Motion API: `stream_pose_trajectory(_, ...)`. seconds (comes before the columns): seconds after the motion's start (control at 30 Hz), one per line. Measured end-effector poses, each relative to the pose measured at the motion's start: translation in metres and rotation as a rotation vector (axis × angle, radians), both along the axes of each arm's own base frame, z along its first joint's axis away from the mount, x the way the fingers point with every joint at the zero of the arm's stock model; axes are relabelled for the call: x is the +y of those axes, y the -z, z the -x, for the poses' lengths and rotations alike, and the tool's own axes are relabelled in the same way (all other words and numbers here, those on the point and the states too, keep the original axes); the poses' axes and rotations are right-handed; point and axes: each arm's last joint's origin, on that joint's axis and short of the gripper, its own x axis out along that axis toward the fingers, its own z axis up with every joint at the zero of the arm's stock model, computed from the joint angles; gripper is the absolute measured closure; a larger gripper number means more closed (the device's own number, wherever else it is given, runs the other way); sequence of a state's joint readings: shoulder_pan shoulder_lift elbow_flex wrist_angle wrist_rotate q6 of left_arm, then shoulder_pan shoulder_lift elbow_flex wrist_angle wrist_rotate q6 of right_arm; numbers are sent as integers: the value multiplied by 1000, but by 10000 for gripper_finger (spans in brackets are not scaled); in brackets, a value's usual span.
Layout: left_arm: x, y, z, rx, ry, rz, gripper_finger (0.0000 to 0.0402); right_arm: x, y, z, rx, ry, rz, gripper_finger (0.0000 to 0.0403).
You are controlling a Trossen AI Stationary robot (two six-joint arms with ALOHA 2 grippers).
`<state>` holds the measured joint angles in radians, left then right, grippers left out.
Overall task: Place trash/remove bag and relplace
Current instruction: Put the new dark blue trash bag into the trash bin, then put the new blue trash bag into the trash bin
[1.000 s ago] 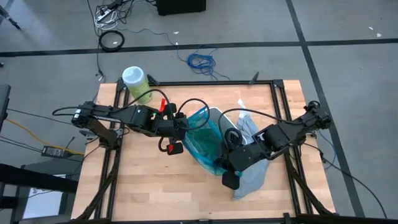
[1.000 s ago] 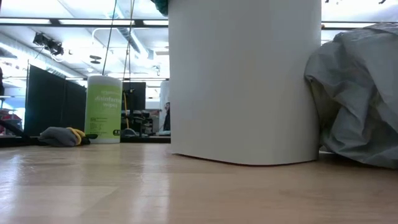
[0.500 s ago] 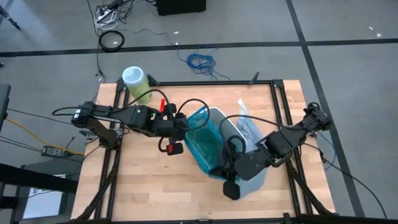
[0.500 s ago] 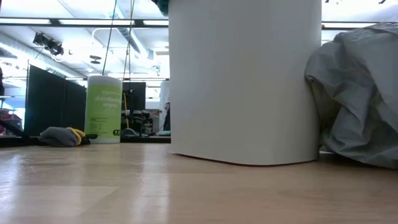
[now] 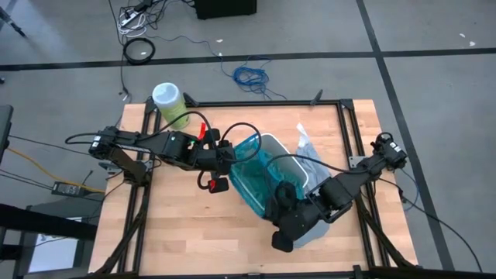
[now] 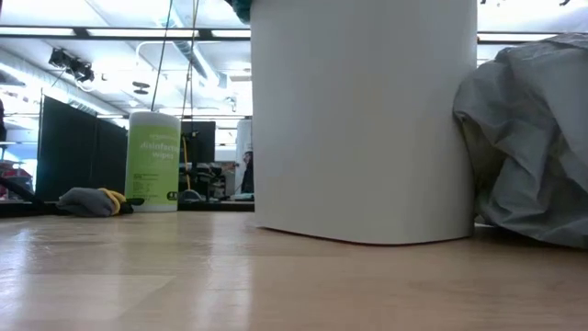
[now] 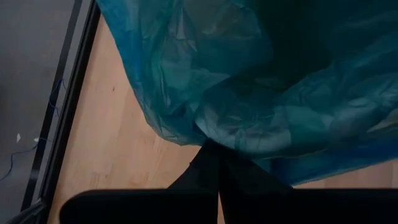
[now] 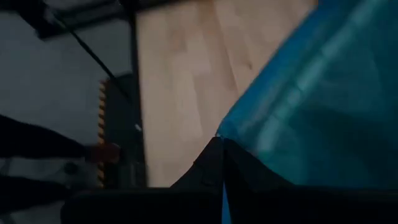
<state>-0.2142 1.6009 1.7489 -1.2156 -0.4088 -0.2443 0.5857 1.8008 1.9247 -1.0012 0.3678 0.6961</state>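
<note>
Upper left of the high view: a pale green cylindrical wipes canister with a white lid [image 5: 170,105], standing at the far left corner of the light wooden plank counter [image 5: 186,232]. In the low view it stands left of centre, beside a small grey and yellow cloth heap [image 6: 92,200].

Left of centre, high view: the left gripper [image 5: 230,155], jaws closed on the left edge of the teal-green translucent plastic bag [image 5: 260,182]. Its wrist view shows the film bunched and pinched where the dark fingers [image 7: 214,180] meet.

Centre: the white, smooth-walled plastic bin [image 5: 280,149], upright, with the teal bag's mouth stretched across its top. In the low view the bin's wall fills the centre of the frame.

Right of centre, lower: the right gripper [image 5: 284,235], jaws closed on the near lower edge of the teal bag; its wrist view shows the blue-green film running into the shut fingertips [image 8: 221,165].

Right: the pale grey-white crinkly plastic liner [image 5: 308,159], slumped on the counter against the bin's right side, partly under the right arm. In the low view it sits crumpled at the right edge.

Handling, as judged: both films are very light, limp and slippery, easily torn if pulled across the bin rim. Best taken at the hem, bunched for a firmer pinch, on opposite sides to spread the mouth.

No loose trash scraps can be made out.
</note>
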Motion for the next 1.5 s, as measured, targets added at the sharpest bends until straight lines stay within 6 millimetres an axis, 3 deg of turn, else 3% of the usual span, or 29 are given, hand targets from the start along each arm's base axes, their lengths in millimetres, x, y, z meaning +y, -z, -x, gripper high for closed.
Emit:
stream_pose_trajectory(0.27,0,0,0,0,1,0,400,2,3,10,91,-48,-8,401)
stream_pose_trajectory(0.8,0,-1,-2,-27,-1,-4,400,6,-47,22,2,-187,-144,293)
stream_pose_trajectory(1.07,0,-1,-2,-28,-1,-3,400,6,-61,36,15,-133,-176,285)
stream_pose_trajectory(1.27,-1,-2,-3,-42,-1,0,400,-13,-105,56,-157,-57,-81,287)
stream_pose_trajectory(1.5,-1,-2,-4,-49,0,2,400,-55,-109,84,-82,130,123,287)
